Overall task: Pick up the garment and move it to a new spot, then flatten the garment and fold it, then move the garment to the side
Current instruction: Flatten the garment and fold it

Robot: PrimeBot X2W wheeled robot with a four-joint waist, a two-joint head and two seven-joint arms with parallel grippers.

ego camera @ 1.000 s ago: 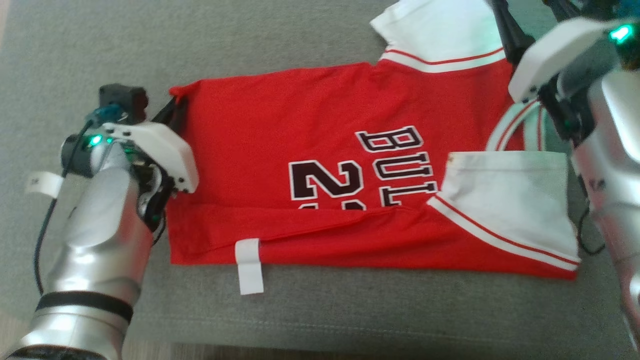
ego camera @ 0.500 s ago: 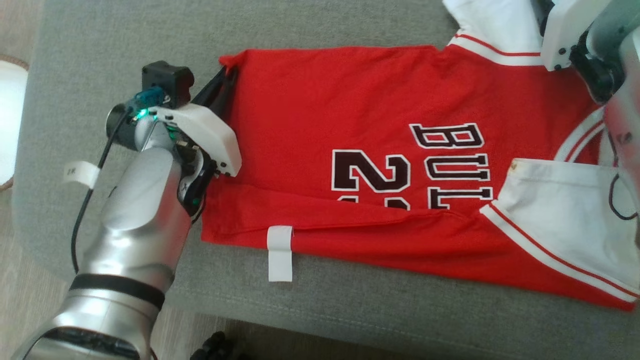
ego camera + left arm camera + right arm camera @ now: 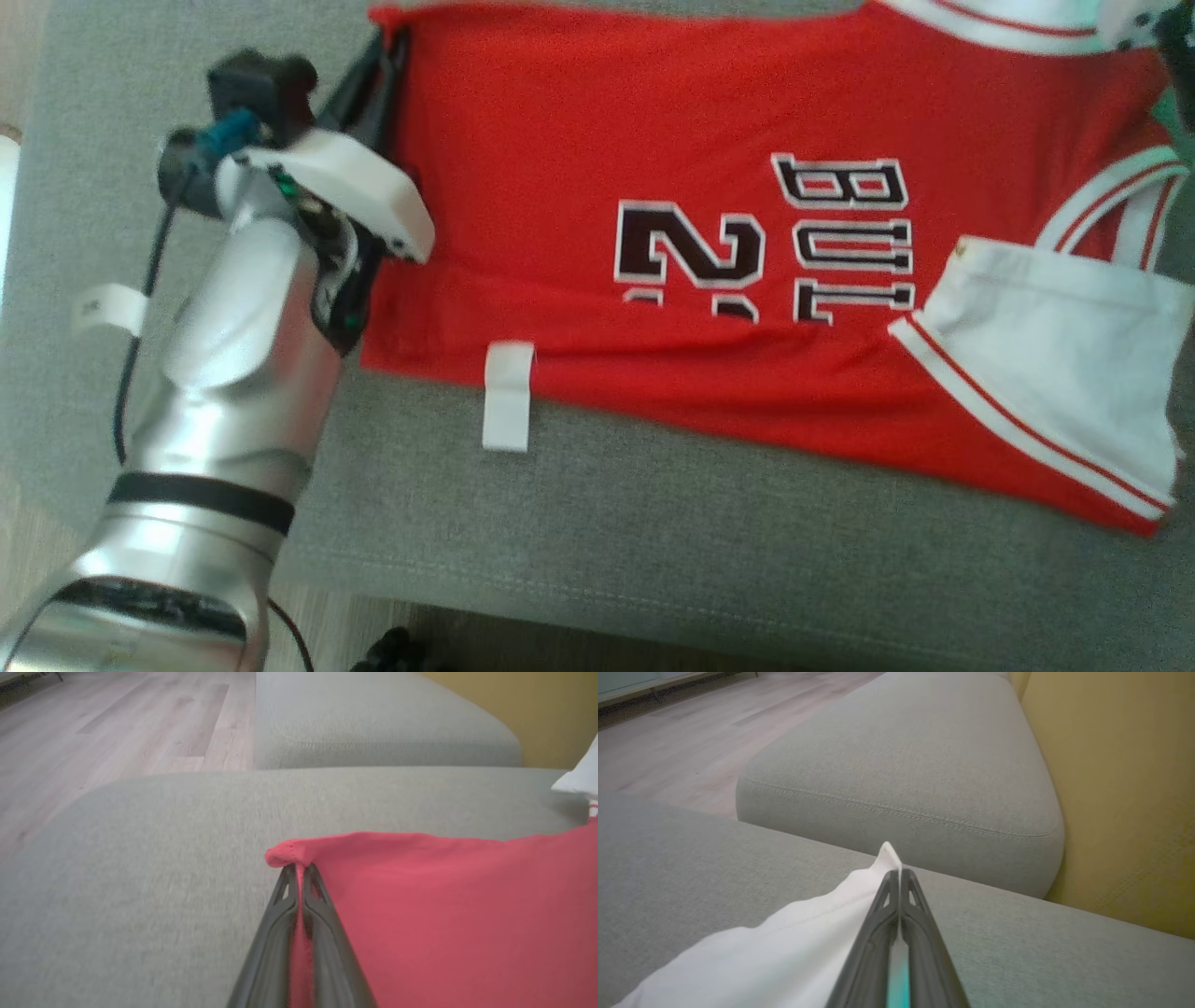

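so the jersey (image 3: 560,112) is lying spread out flat on the grey cushion (image 3: 653,560), turned sideways in the head view so the black lettering (image 3: 850,233) and the number beside it read down the frame. its near long edge is folded over, covering part of the number and letters, and a white tag (image 3: 507,397) sticks out from that edge onto the cushion. a white panel (image 3: 1055,373) with red stripe trim lies over the red at the right end. the left gripper (image 3: 381,51) sits at the jersey's far left corner, and the left wrist view shows its fingers pressed together with that red corner pinched between the tips, a bit of fabric bunched up just past them. the right gripper (image 3: 896,873) is closed too, clamped on a white corner of the jersey that pokes up just beyond its fingertips. past it there's a second cushion (image 3: 901,765), a yellow surface (image 3: 1120,788) to the right and wood floor (image 3: 668,732) off to the left.
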